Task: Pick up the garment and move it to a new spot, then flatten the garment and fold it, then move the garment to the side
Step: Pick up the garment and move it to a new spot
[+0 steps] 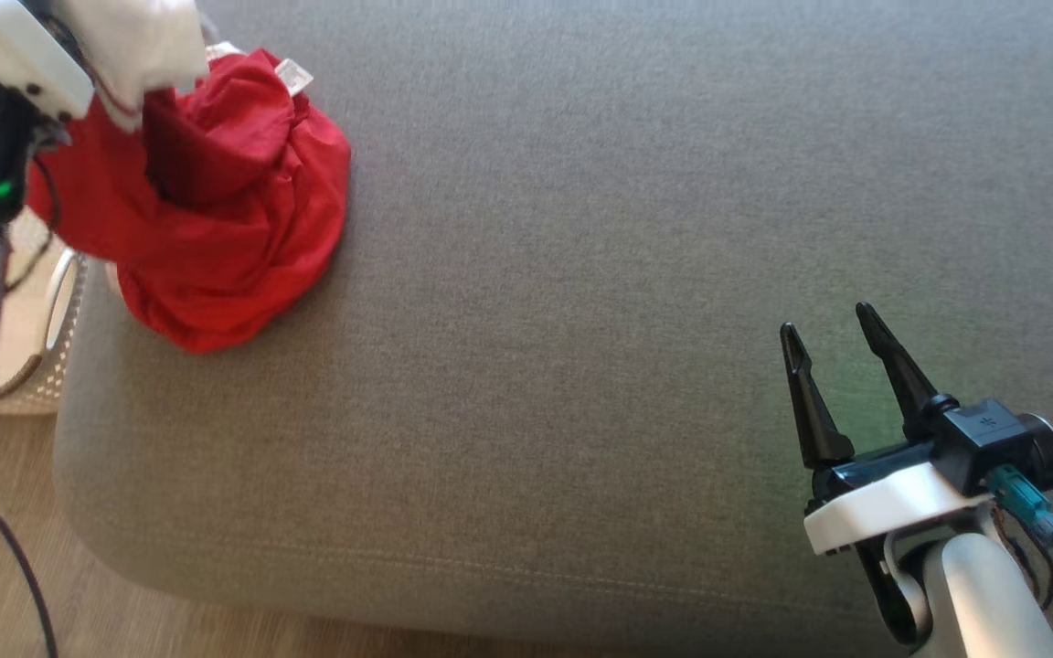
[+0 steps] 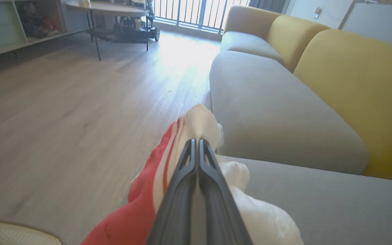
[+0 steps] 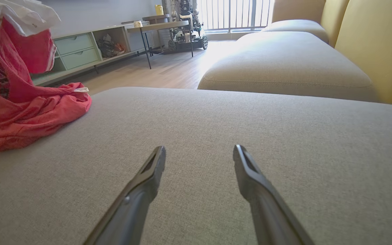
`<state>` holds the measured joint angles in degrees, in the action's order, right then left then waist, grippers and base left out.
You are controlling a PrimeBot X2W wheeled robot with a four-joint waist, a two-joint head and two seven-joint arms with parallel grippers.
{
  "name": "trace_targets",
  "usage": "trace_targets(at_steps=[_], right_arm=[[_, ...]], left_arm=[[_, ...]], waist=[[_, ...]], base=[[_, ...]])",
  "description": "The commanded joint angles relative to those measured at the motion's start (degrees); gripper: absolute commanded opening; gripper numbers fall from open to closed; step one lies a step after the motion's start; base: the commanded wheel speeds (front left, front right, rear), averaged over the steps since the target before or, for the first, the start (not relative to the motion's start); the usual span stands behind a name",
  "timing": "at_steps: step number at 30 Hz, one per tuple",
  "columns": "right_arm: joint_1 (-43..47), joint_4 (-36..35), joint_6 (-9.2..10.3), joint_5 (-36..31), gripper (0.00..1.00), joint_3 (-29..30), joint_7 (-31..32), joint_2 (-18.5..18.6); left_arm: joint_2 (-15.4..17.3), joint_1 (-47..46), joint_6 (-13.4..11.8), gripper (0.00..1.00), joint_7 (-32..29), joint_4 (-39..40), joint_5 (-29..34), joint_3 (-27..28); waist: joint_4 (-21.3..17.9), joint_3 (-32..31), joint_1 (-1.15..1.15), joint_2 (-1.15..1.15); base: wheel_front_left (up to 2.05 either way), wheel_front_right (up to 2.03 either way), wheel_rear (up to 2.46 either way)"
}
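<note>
Garment, red with a white part, is bunched at the left end of a grey sofa cushion. Its lower folds rest on the fabric and its upper part is lifted off it. A small white label shows at the top of the heap.

The left gripper has its fingers pressed together on the cloth, pinching a white fold with red stripes beside it. From the right wrist view the garment hangs from above, and its lower part pools on the cushion's edge.

The right gripper is spread wide with nothing between its fingers. It sits over the bare right part of the same cushion, well apart from the garment.

A pale perforated basket stands on the wooden floor just beside the cushion's left end, below the lifted cloth. What is inside it cannot be told. Its cream rim shows in the left wrist view.

Across the room, a low shelf unit has two shut green drawers and an open compartment with dark clutter in it. Yellow backrests rise behind the cushions.
</note>
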<state>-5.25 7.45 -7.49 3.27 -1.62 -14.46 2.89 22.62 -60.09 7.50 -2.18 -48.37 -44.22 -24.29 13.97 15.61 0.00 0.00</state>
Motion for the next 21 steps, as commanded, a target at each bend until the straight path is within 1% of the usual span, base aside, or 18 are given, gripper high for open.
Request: trace_targets(at_steps=[1,4,8,10,13,16,20,21], right_arm=[[-0.35,-1.83,0.00,0.77,1.00,-1.56,-0.54,-0.02],[-0.93,-2.00,0.00,1.71,1.00,-2.44,-0.54,-0.02],[-1.85,-2.53,0.00,4.44,1.00,-2.82,-0.54,-0.02],[-2.32,-2.82,0.00,5.70,1.00,-2.99,-0.54,-0.02],[-2.80,-3.16,0.00,7.63,1.00,-3.89,-0.54,-0.02],[-3.11,-3.59,0.00,9.62,1.00,-4.09,-0.54,-0.02],[-3.44,-4.50,0.00,11.92,1.00,-5.51,-0.54,-0.02],[-3.44,-4.50,0.00,11.92,1.00,-5.51,-0.54,-0.02]], left_arm=[[4.83,-4.23,-0.02,0.00,2.41,3.51,2.12,0.55],[5.72,-6.76,-0.43,0.00,5.30,6.96,5.16,-0.71],[5.85,-9.73,-0.91,0.00,6.04,12.12,7.59,-2.13],[5.92,-11.16,-1.53,0.00,6.27,15.01,8.96,-2.81],[5.49,-12.82,-2.36,0.00,5.99,19.00,10.24,-3.67],[4.39,-14.07,-3.07,0.00,5.64,22.76,10.54,-4.12],[3.42,-15.35,-3.91,0.00,4.93,27.04,10.67,-4.48],[3.42,-15.35,-3.91,0.00,4.93,27.04,10.67,-4.48]], waist=[[-0.76,-0.94,0.00,0.00],[-2.05,-1.50,0.00,0.00],[-5.00,-2.09,0.00,0.00],[-6.92,-2.20,0.00,0.00],[-10.37,-2.44,0.00,0.00],[-14.07,-2.60,0.00,0.00],[-20.00,-2.59,0.00,0.00],[-20.00,-2.59,0.00,0.00]], base=[[0.00,0.00,0.00],[0.00,0.00,0.00],[0.00,0.00,0.00],[0.00,0.00,0.00],[0.00,0.00,0.00],[0.00,0.00,0.00],[0.00,0.00,0.00],[0.00,0.00,0.00]])
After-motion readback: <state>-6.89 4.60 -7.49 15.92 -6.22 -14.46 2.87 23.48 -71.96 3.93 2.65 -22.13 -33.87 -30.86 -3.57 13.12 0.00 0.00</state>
